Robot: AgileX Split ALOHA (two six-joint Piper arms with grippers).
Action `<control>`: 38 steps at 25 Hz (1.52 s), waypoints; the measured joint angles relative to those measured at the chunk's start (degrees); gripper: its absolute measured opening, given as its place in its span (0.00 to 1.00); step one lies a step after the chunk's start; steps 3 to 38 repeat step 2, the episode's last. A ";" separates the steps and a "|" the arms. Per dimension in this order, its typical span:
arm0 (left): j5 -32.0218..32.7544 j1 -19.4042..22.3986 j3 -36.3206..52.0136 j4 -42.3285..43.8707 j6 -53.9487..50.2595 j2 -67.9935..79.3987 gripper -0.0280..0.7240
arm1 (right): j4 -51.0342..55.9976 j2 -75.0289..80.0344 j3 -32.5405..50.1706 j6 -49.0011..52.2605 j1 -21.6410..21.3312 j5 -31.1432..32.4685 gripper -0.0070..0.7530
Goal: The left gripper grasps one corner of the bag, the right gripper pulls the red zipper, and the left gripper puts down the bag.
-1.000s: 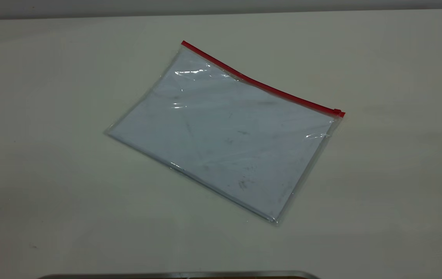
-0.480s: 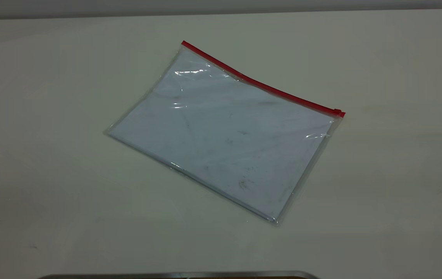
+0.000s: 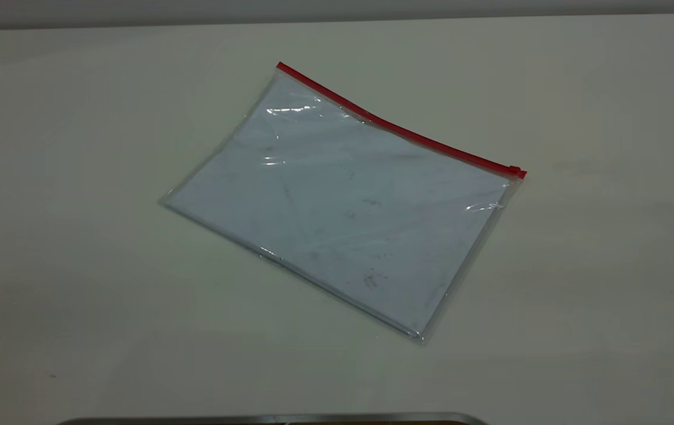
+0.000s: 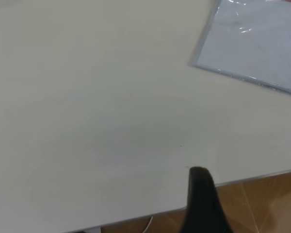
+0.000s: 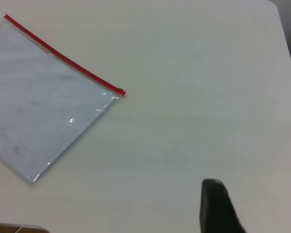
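The bag (image 3: pixel 342 200) lies flat on the white table, a clear scuffed pouch with white sheets inside. Its red zipper (image 3: pixel 396 127) runs along the far long edge, with the slider tab (image 3: pixel 515 171) at the right end and the other red corner (image 3: pixel 280 65) at the far left. No gripper touches the bag, and none shows in the exterior view. In the left wrist view one black finger (image 4: pixel 200 194) of the left gripper (image 4: pixel 247 194) shows over the table's edge, far from the bag (image 4: pixel 257 43). The right gripper (image 5: pixel 254 199) hangs open over bare table, well away from the bag (image 5: pixel 43 102) and slider (image 5: pixel 120 91).
The table's cut-out edge (image 3: pixel 272 419) lies along the near border of the exterior view. The table's edge (image 4: pixel 252 177) with brown floor beyond shows in the left wrist view. The table's far corner (image 5: pixel 274 7) shows in the right wrist view.
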 joint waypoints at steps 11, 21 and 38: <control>0.00 0.00 0.00 0.00 0.00 0.00 0.78 | 0.00 0.00 0.00 0.00 0.00 0.00 0.55; 0.00 0.00 0.00 0.00 0.00 0.00 0.78 | 0.00 0.00 0.00 0.00 0.00 0.00 0.55; 0.00 0.00 0.00 0.00 0.00 0.00 0.78 | 0.00 0.00 0.00 0.00 0.00 0.00 0.55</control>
